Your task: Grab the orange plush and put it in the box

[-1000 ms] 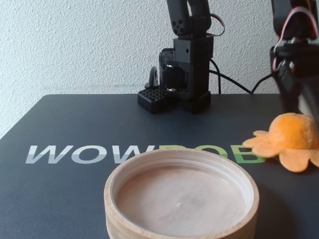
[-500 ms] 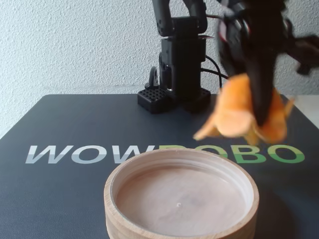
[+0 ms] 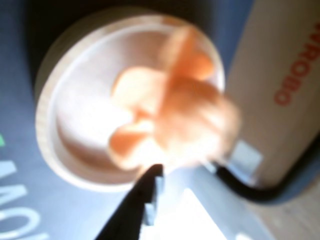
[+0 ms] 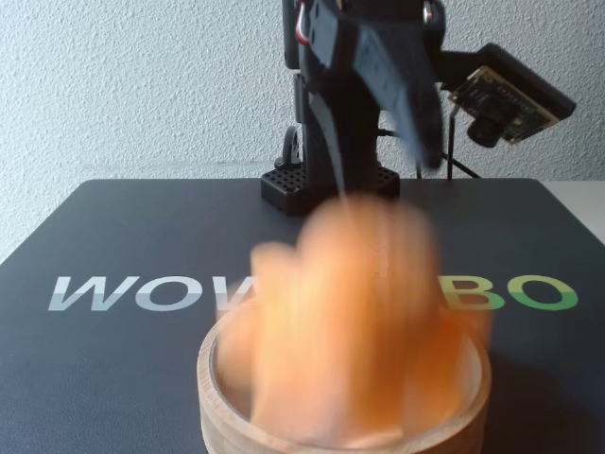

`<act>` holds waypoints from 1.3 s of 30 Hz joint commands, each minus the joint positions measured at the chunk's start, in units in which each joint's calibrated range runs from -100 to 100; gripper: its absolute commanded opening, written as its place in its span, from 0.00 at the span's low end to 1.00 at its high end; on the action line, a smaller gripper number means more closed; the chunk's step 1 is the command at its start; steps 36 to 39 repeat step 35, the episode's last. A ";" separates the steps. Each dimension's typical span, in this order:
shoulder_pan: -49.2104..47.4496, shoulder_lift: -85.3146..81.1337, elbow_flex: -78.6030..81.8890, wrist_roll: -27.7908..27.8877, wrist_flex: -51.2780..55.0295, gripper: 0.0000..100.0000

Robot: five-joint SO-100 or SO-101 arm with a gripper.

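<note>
Orange plush (image 4: pixel 350 322) motion-blurred, centre-lower frame in fixed view, over the box (image 4: pixel 236 430) at bottom centre. In wrist view, plush (image 3: pixel 185 120) mid-frame above box (image 3: pixel 47 100). Tool (image 3: pixel 155 185) at bottom edge, state impossible to tell. Dark surface (image 4: pixel 113 236) with lettering.

The black plastic robot arm (image 4: pixel 345 104) has boxy, matte segments and rises from a black perforated square base block (image 4: pixel 326 189) dotted with a grid of small holes. Red and white wires (image 4: pixel 304 24) show at its upper edge. A small camera module with a green circuit board and a black round lens (image 4: pixel 501 104) sits on a dark bracket at its side, with thin black cables behind. In the wrist view, one black tapered finger of the jaws (image 3: pixel 142 205) shows, pointed, with a notched inner edge.
</note>
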 commanded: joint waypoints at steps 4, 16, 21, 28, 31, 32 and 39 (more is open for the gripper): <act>-1.79 -3.86 -4.04 -3.07 12.24 0.48; 0.75 -21.32 6.75 -8.63 23.11 0.05; 0.67 -22.66 14.91 -8.53 18.59 0.05; 0.67 -22.66 14.37 -8.58 19.72 0.05; 0.60 -22.66 14.37 -8.63 19.81 0.05; 0.37 -22.66 14.37 -8.68 19.72 0.05; 0.60 -22.66 15.09 -8.68 19.46 0.05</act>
